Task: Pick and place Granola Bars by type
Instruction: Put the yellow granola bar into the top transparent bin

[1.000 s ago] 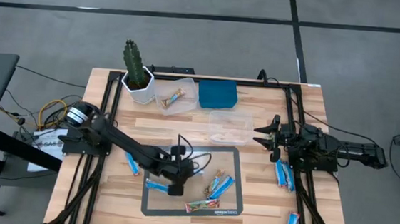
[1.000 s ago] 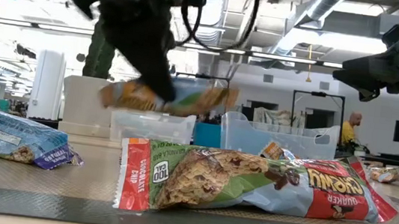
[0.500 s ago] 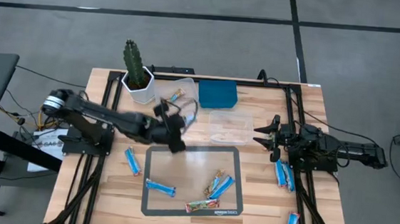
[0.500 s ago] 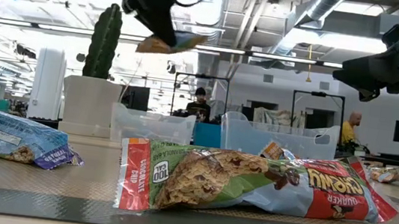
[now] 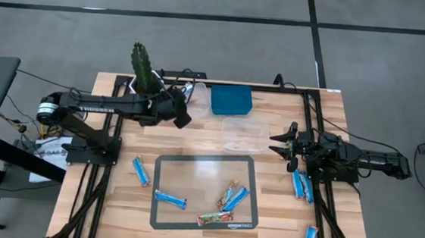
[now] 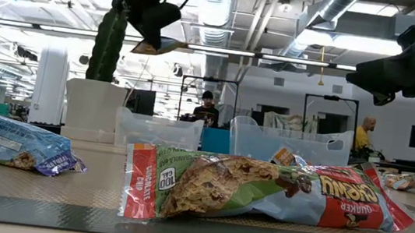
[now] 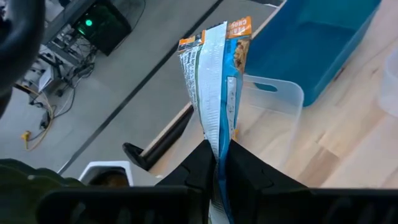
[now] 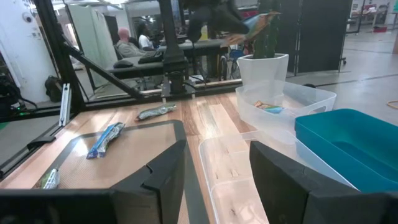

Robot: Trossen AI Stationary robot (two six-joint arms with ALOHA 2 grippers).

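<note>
Left gripper point(image 7: 217, 163) pinches a granola bar point(image 7: 214, 81) over the clear tub point(image 7: 273, 102); right gripper point(image 5: 282, 145) idle, fingers apart; approx eight bars left.

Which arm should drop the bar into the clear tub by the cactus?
Left. Its claw already grips the bar above that tub. The right claw waits empty at the table's right side, by the other clear tub.
</note>
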